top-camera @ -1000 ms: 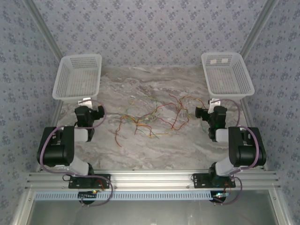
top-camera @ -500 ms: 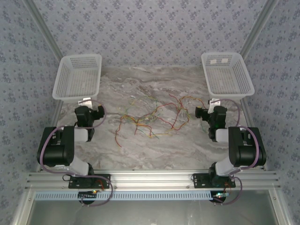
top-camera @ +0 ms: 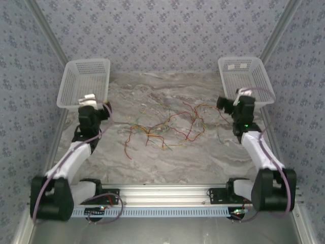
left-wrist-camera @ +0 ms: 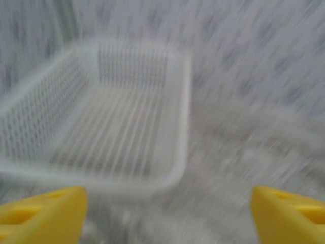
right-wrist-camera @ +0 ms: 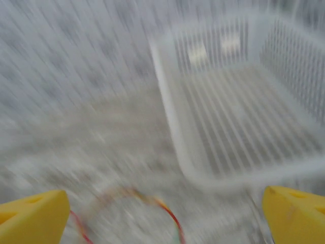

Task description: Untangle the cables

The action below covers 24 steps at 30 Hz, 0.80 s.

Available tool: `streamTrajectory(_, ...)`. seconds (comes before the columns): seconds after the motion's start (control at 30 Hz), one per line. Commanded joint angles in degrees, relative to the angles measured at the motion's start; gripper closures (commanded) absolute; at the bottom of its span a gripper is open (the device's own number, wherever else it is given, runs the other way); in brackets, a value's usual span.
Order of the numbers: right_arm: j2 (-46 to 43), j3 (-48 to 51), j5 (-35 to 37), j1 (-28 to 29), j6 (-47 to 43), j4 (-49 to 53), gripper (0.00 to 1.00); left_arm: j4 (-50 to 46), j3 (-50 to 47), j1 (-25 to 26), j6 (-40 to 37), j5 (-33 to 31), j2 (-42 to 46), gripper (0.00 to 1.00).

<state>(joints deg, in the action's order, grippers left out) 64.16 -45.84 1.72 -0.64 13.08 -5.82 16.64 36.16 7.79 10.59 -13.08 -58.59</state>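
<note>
From the top external view, the left gripper (top-camera: 91, 108) sits just short of the near rim of the left basket (top-camera: 84, 84), fingers aimed at it. The right gripper (top-camera: 241, 104) sits the same way at the near rim of the right basket (top-camera: 247, 81). How far either pair of fingers stands apart cannot be read from up here. The cables (top-camera: 162, 128) lie in a loose red, yellow, green and orange tangle on the marble table (top-camera: 167, 162), off to the inner side of both grippers and touching neither. Their far-right strands reach closest to the right gripper.

In the blurred left wrist view, the left gripper (left-wrist-camera: 165, 218) has its yellow fingers (left-wrist-camera: 43, 213) spread wide with nothing between them. The left basket (left-wrist-camera: 180, 117) lies straight ahead, towards the left finger, with bare table ahead of the right finger.

In the right wrist view, also blurred, the right gripper (right-wrist-camera: 162, 218) is spread wide too, its yellow fingers (right-wrist-camera: 30, 216) holding nothing. A red and yellow loop of the cables (right-wrist-camera: 165, 208) lies on the table between and just ahead of the fingers. The right basket (right-wrist-camera: 167, 101) stands further ahead, towards the right finger.
</note>
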Motion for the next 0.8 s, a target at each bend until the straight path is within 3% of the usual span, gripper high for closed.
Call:
streamTrajectory(0.0, -4.12, -1.73, -6.64, 4.41, 8.56, 15.37, 0.11, -13.76, 6.40, 6.90, 5.78, 3.41, 3.39, 0.25)
streamTrajectory(0.13, 2.18, -7.67, -4.34, 14.20, 10.16, 20.24, 0.14, -19.80, 13.42, 18.31, 0.13, 5.24, -3.35, 0.27)
streamTrajectory(0.23, 13.46, -16.32, -8.54, 19.30, 13.60, 24.76, 0.11, -17.42, 14.11, 22.35, -1.59, 9.56, -8.86, 0.23)
streamTrajectory(0.37, 26.96, -25.84, -16.27, 25.31, 17.43, 24.72, 0.09, -12.93, 12.82, 22.80, 1.04, 12.83, -13.56, 0.20)
streamTrajectory(0.5, 39.80, -37.27, -15.30, 31.71, 16.71, 30.29, 0.10, -10.82, 10.64, 22.75, 1.11, 12.39, -15.28, 0.18)
streamTrajectory(0.67, 49.91, -43.28, -16.56, 33.25, 18.12, 31.23, 0.16, -9.22, 7.05, 22.08, 1.95, 10.28, -14.16, 0.16)
streamTrajectory(0.77, 53.19, -45.67, -17.04, 33.99, 17.46, 31.35, 0.26, -9.69, 5.89, 21.74, 2.26, 9.75, -13.02, 0.16)
